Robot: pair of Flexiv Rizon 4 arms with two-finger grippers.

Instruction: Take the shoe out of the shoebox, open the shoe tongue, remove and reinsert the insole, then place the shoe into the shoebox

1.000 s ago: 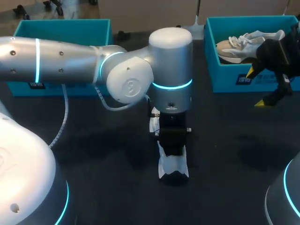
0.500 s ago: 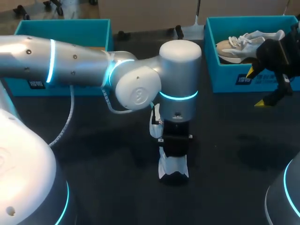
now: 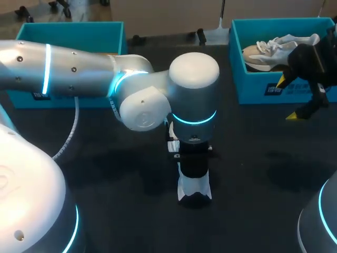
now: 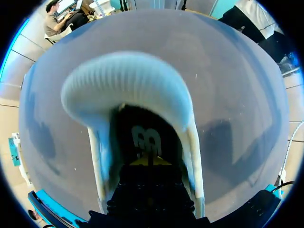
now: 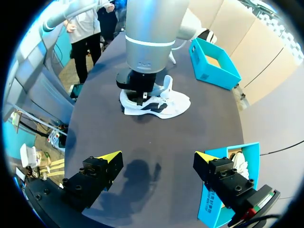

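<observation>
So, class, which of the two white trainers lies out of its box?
The white trainer on the black table under the left gripper; the other trainer lies in the teal shoebox at far right.

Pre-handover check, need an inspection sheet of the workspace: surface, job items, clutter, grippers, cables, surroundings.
Surface: dark table, no spills seen.
Job's things: white shoe mid-table; left shoebox open; right shoebox open, holding a second shoe.
Clutter: nothing seen.
Grippers: left gripper down inside the white shoe's opening; right gripper above the table beside the right shoebox, jaws open and empty.
Cables: white cable hanging under the left arm.
Surroundings: nothing seen reaching over the table.
</observation>
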